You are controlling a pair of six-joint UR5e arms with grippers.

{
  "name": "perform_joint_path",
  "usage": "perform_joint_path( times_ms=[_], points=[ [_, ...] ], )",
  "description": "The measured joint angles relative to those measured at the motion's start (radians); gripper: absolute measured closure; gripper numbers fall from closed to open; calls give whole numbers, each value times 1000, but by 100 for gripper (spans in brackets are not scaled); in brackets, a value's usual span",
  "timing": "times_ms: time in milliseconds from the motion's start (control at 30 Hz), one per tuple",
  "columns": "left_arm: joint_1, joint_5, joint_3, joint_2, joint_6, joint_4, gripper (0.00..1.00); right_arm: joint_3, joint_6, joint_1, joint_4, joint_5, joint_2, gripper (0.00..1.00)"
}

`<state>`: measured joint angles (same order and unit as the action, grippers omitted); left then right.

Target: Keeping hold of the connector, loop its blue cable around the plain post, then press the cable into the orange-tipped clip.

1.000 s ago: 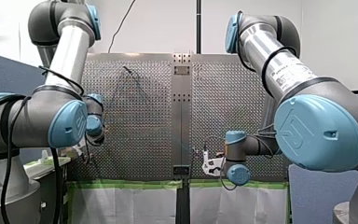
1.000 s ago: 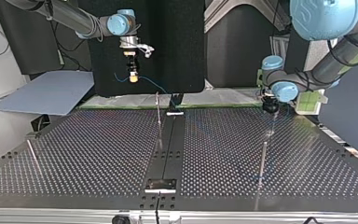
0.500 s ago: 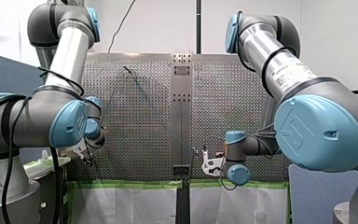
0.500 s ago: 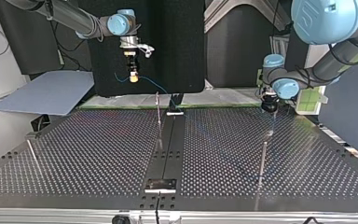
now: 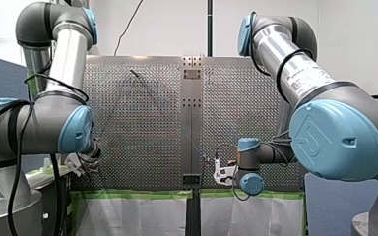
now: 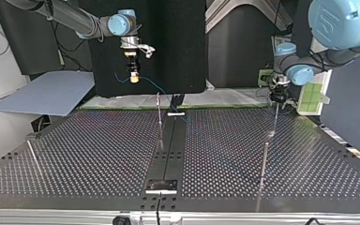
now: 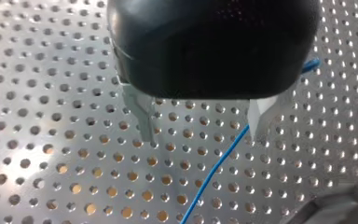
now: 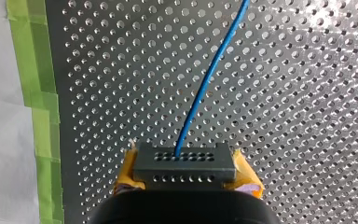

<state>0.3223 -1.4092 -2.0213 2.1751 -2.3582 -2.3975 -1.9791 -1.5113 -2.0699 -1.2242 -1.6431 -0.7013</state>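
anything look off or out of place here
Nothing stands out. My right claw holds the connector squarely between its yellow pads, the blue cable runs off it without a kink, and my left claw is open, the cable passing one finger unclamped.

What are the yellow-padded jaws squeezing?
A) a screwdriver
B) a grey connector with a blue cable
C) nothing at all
B: in the right wrist view the grey connector sits clamped between the yellow pads, its blue cable running out ahead.

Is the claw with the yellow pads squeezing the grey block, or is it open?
Shut on it. My right gripper's yellow pads press both ends of the grey connector, and the blue cable comes out of it.
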Motion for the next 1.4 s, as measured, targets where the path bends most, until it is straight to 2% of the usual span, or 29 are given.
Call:
perform_joint_path(
  times_ms=[267, 500, 733, 1000, 1200, 1400],
  points=[
    [1, 77, -32, -65, -83, 84, 2, 1, -1, 0, 0, 1, 0, 100],
    [-10, 80, -51, -139, -157, 157, 2, 0, -1, 0, 0, 2, 0, 100],
    [-4, 55, -62, -184, -220, 222, 2, 1, -2, 0, 0, 2, 0, 100],
    [-1, 13, -64, -186, -246, 286, 2, 2, -2, 1, 0, 2, 1, 100],
    [1, -23, -65, -186, -249, 268, 2, 2, -3, 1, 0, 4, 0, 100],
    [2, -80, -64, -187, -197, 215, 2, 2, -3, 1, 0, 5, 0, 100]
  ],
)
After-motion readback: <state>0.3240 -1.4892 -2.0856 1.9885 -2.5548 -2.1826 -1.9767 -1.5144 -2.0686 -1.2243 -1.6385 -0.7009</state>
